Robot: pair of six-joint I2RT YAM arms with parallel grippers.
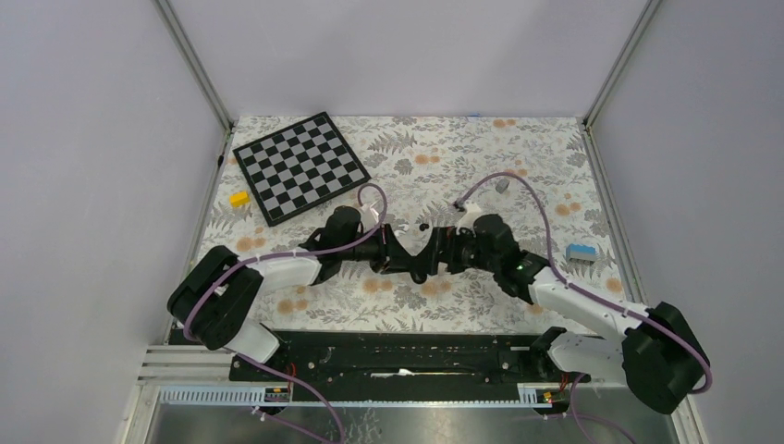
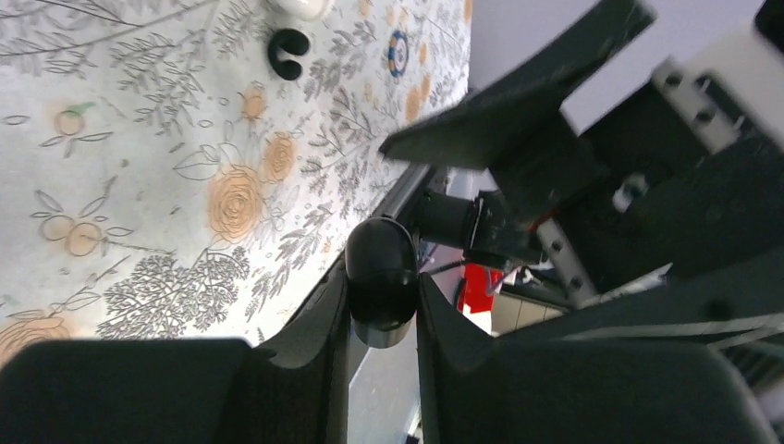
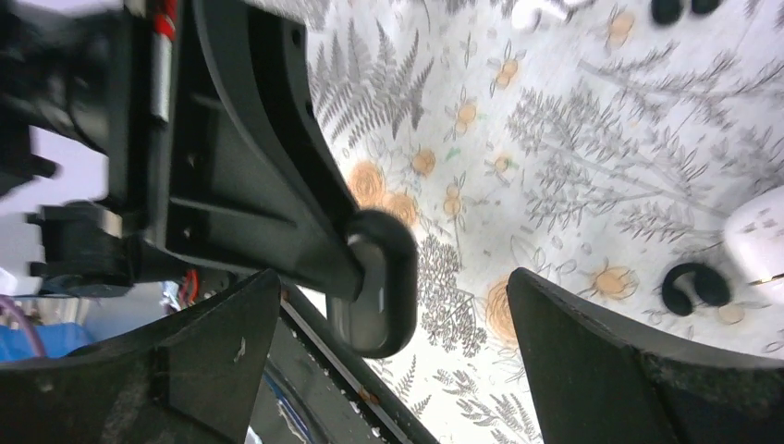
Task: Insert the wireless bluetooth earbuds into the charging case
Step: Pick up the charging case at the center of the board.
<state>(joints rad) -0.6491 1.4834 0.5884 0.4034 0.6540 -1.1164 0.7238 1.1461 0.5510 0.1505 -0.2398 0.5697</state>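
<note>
My left gripper (image 2: 381,319) is shut on a flat black oval charging case with a grey underside and holds it above the table. My right gripper (image 3: 393,356) is open, its jaws on either side of that black case, which sits nearer the left finger. The white charging case (image 3: 760,242) lies at the right edge of the right wrist view, with a small black earbud (image 3: 695,287) beside it. In the left wrist view, a black earbud (image 2: 288,52) lies by the case (image 2: 300,6). From above, both grippers meet at mid-table (image 1: 428,258).
A checkerboard (image 1: 300,166) lies at the back left with a yellow block (image 1: 239,198) beside it. A blue block (image 1: 581,252) sits at the right and a small grey piece (image 1: 502,185) at the back. The floral cloth (image 1: 434,157) covers the table.
</note>
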